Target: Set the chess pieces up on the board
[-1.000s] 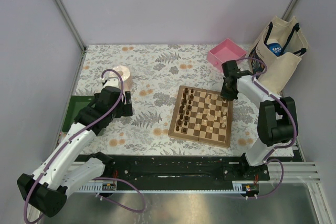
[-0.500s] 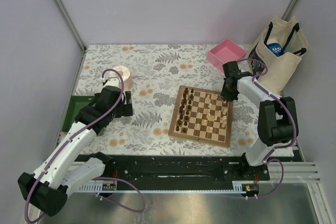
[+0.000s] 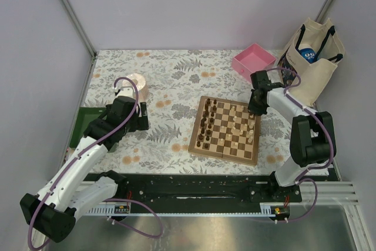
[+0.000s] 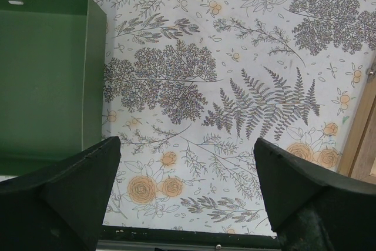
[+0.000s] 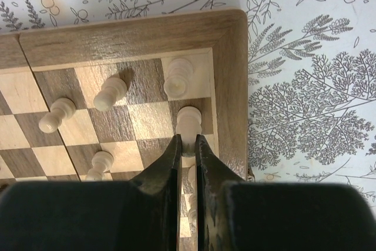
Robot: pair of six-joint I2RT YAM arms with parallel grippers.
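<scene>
Low and left in the overhead view, the left gripper (image 4: pixel 187 145) hangs above the floral bench (image 4: pixel 235 57) beside a green tray (image 4: pixel 41 86), its jaws spread wide and empty. At centre lies the board (image 3: pixel 223 154), with dark chess pieces (image 3: pixel 204 124) along its left side and pale chess pieces (image 3: pixel 238 127) toward its right. At the board's upper right corner, the right gripper (image 5: pixel 188 138) has its jaws clenched on a pale piece (image 5: pixel 188 120) in the edge column. Farther back, at upper right, sit a pink tray (image 3: pixel 241 66) and a tote bag (image 3: pixel 311 57).
</scene>
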